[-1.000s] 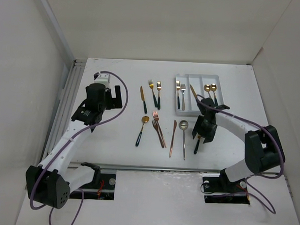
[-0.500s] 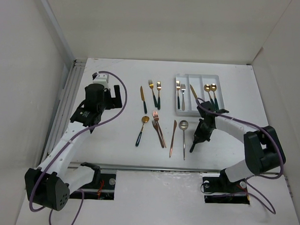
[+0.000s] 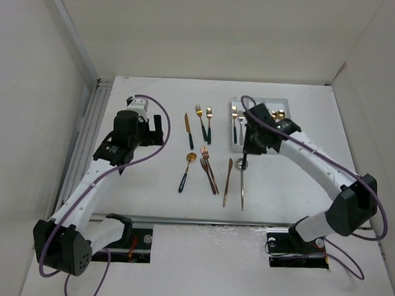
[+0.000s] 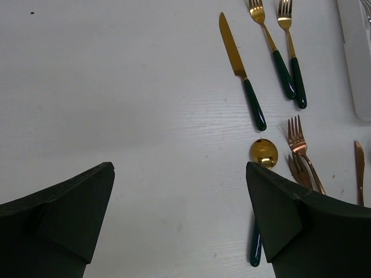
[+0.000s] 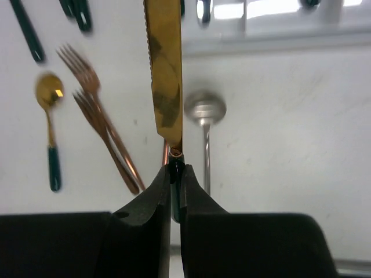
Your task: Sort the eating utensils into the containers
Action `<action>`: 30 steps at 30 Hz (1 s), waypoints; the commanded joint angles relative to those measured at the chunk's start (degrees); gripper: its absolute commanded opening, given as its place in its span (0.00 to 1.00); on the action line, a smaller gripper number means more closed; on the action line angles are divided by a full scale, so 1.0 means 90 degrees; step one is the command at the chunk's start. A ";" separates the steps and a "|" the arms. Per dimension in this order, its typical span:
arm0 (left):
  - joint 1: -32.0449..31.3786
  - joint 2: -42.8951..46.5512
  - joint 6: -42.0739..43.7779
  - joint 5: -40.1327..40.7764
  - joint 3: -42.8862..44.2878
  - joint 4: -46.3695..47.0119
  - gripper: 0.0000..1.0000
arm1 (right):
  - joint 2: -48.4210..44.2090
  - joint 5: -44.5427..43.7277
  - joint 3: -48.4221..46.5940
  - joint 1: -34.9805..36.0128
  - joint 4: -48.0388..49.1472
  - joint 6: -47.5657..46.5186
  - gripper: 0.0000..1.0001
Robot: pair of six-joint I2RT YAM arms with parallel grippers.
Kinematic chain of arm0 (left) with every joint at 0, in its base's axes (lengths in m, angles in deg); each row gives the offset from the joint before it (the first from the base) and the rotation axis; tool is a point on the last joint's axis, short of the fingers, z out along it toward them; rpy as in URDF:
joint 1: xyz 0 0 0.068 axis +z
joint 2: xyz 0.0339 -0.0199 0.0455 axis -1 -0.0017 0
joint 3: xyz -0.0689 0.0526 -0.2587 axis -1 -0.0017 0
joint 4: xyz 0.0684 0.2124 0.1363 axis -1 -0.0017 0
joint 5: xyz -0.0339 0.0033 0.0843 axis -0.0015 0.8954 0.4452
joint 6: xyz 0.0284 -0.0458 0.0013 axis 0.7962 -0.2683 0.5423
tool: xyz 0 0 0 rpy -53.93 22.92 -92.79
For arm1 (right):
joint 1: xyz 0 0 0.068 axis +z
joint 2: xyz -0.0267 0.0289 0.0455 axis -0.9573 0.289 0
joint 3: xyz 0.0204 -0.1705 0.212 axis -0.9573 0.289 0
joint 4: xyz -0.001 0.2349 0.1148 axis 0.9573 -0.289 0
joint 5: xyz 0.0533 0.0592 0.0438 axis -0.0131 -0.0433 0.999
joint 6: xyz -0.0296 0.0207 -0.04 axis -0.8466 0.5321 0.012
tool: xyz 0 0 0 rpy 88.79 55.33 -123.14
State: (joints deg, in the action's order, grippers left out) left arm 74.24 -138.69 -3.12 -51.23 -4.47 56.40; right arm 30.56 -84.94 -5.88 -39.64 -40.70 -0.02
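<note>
My right gripper (image 5: pixel 175 168) is shut on the dark green handle of a gold knife (image 5: pixel 165 75), whose blade points toward the white tray (image 5: pixel 278 37). From above, the right gripper (image 3: pixel 247 148) hangs just in front of the tray (image 3: pixel 285 102), which holds forks (image 3: pixel 236 123) and gold spoons (image 3: pixel 277 115). My left gripper (image 4: pixel 179 168) is open over bare table, left of a gold spoon (image 4: pixel 264 153). From above, the left gripper (image 3: pixel 160 126) sits left of the loose utensils.
On the table lie a gold knife (image 3: pixel 188 130), two green-handled forks (image 3: pixel 205 123), a green-handled spoon (image 3: pixel 186 171), copper forks (image 3: pixel 209 170), a copper knife (image 3: pixel 227 181) and a silver spoon (image 3: pixel 242 182). White walls enclose the table.
My right gripper shut on the green-handled knife lying in front of the tray, lifted it and carried it back and left toward the tray. The left arm barely moved.
</note>
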 commanded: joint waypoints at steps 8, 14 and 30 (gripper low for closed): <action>-0.0008 -0.1033 0.0716 -0.0918 0.0950 -0.0267 0.95 | 0.2348 -0.1119 -0.3006 -0.1131 0.0371 -0.3413 0.00; -0.0008 -0.2059 0.0932 -0.0977 0.2132 -0.0707 0.94 | 0.3735 -0.1501 -0.4061 -0.1619 0.0371 -0.3727 0.00; -0.0203 -0.3242 0.0932 -0.1270 0.2416 -0.0405 0.90 | 0.4372 -0.0856 -0.3437 -0.1795 0.1358 -0.3278 0.14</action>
State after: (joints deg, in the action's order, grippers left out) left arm 73.48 -167.76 5.23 -61.39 14.85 51.39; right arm 70.36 -92.85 -36.81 -56.23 -32.59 -31.56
